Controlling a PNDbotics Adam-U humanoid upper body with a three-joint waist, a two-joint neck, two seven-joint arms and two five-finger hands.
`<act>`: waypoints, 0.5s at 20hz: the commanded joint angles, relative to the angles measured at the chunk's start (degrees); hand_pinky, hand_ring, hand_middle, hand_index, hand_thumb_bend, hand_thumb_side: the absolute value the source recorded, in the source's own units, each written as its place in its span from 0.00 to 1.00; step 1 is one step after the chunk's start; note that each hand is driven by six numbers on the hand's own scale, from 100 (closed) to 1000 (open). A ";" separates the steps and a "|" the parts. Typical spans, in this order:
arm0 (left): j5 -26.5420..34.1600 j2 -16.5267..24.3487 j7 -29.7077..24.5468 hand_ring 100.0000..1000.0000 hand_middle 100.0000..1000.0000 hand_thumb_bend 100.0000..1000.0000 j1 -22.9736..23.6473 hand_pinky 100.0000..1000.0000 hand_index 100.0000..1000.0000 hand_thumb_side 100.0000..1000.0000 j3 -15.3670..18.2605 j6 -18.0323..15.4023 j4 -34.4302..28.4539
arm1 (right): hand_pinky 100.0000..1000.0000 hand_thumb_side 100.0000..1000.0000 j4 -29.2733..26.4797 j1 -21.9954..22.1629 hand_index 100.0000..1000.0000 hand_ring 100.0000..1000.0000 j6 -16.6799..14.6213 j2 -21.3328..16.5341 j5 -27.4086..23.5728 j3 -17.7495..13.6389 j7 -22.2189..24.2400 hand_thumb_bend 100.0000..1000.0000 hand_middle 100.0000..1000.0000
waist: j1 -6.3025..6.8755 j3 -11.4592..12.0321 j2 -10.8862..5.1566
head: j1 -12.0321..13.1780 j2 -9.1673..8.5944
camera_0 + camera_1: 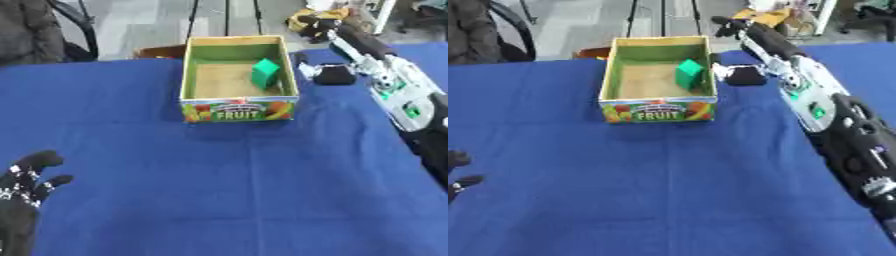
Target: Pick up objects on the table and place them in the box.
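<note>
Right hand [308, 24] reaches beyond the far right corner of the box; its fingers are spread. Left hand [24, 187] is spread at the lower left. Table [219, 190], blue-covered, carries the box [238, 109], which holds a green block [264, 73] against its right wall. Just right of the box is a black finger of the right hand.

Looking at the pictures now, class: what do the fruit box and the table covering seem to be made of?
Fruit box: likely cardboard, with thin flat walls, a printed label and a matte brown floor. Table covering: seemingly blue cloth, matte, with soft creases.
</note>
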 commanded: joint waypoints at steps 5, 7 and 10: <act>-0.60 0.11 0.72 0.97 0.63 0.62 0.14 0.71 0.76 1.00 0.91 -0.15 -0.56 | 0.75 0.48 -6.23 4.33 0.95 0.81 1.26 -3.11 -5.05 -0.23 0.73 0.00 0.72 | 0.28 -1.93 -0.98 | 2.15 0.63; -0.61 0.14 0.75 0.97 0.63 0.62 0.28 0.71 0.76 1.00 0.99 -0.24 -0.61 | 0.75 0.51 -7.35 5.74 0.94 0.81 1.49 -3.46 -5.98 -0.45 0.58 0.00 0.71 | 0.47 -2.27 -1.10 | 2.26 0.63; -0.72 0.18 0.93 0.97 0.63 0.62 0.76 0.71 0.76 1.00 1.29 -0.34 -0.56 | 0.74 0.54 -8.89 7.60 0.94 0.81 2.07 -3.56 -7.80 -0.80 0.40 0.00 0.70 | 0.58 -2.58 -1.37 | 2.45 0.55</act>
